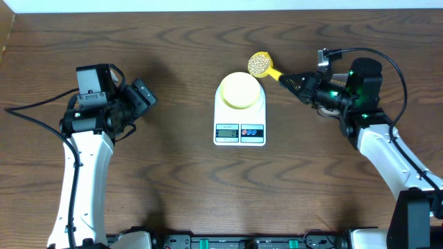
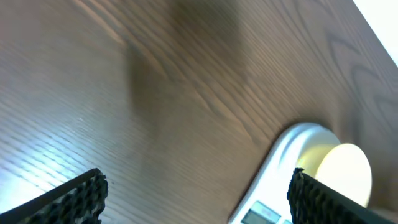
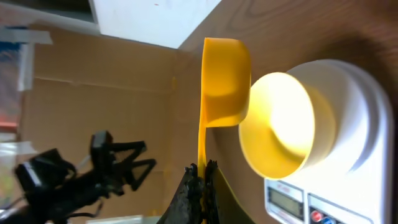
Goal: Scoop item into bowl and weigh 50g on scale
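A pale-yellow bowl point(image 1: 240, 90) stands on the white scale point(image 1: 239, 128) at the table's middle; its inside looks bare. The scale point(image 3: 360, 124) and the bowl point(image 3: 280, 124) also fill the right of the right wrist view. My right gripper point(image 1: 293, 82) is shut on the handle of a yellow scoop point(image 1: 260, 64), whose cup holds tan beans and hangs just behind the bowl's right rim. In the right wrist view the scoop point(image 3: 225, 81) sits beside the bowl. My left gripper point(image 1: 142, 95) stands open over bare wood left of the scale point(image 2: 280, 180), nothing between its fingers point(image 2: 81, 199).
The dark wooden table point(image 1: 173, 180) spreads around the scale. A pale wall strip point(image 1: 221, 5) runs along the far edge. The scale's display and three buttons point(image 1: 239, 131) face the front.
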Robot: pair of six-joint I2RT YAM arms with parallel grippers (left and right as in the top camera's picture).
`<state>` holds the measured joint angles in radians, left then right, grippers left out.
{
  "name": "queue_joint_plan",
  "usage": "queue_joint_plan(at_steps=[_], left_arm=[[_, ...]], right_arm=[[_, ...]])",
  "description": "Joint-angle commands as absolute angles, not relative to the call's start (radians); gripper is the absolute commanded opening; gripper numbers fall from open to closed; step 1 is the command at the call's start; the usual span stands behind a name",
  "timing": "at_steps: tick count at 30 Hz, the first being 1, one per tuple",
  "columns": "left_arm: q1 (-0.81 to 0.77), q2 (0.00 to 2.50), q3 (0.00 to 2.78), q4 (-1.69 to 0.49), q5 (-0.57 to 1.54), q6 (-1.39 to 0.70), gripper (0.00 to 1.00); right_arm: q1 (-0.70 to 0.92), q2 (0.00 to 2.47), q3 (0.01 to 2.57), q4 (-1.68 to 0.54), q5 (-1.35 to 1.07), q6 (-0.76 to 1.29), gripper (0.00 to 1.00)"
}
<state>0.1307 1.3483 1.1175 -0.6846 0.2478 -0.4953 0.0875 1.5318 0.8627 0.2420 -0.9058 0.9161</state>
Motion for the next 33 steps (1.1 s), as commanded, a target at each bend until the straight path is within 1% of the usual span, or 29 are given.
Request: queue_joint_plan(at_steps=[1, 3, 8, 18, 23, 30, 33], left_arm=[[0.133, 1.347, 1.114, -0.688, 0.332, -0.438, 0.95], [0.133, 1.347, 1.114, -0.693, 0.346, -0.435, 0.95], [0.119, 1.347, 1.114, -0.696, 0.401, -0.340, 0.95], [0.019, 1.347, 1.113, -0.706, 0.401, -0.298, 0.95], [-0.046, 1.347, 1.112, -0.758, 0.461, -0.176, 0.95], [-0.158, 1.347, 1.101, -0.839, 0.455, -0.054, 0.95], [-0.210, 1.347, 1.085, -0.832, 0.372, -0.041, 0.95]], right_arm=[[0.110, 1.536, 0.867, 0.228, -0.859, 0.786, 0.01], [0.126, 1.536, 0.868, 0.205, -0.835, 0.748, 0.01], [0.147, 1.536, 0.867, 0.163, -0.799, 0.709, 0.01], [0.172, 1.536, 0.867, 0.163, -0.761, 0.653, 0.01], [0.172, 1.536, 0.868, 0.163, -0.761, 0.653, 0.01], [0.172, 1.536, 0.868, 0.163, -0.762, 0.653, 0.01], [0.172, 1.536, 0.868, 0.164, -0.762, 0.653, 0.01]])
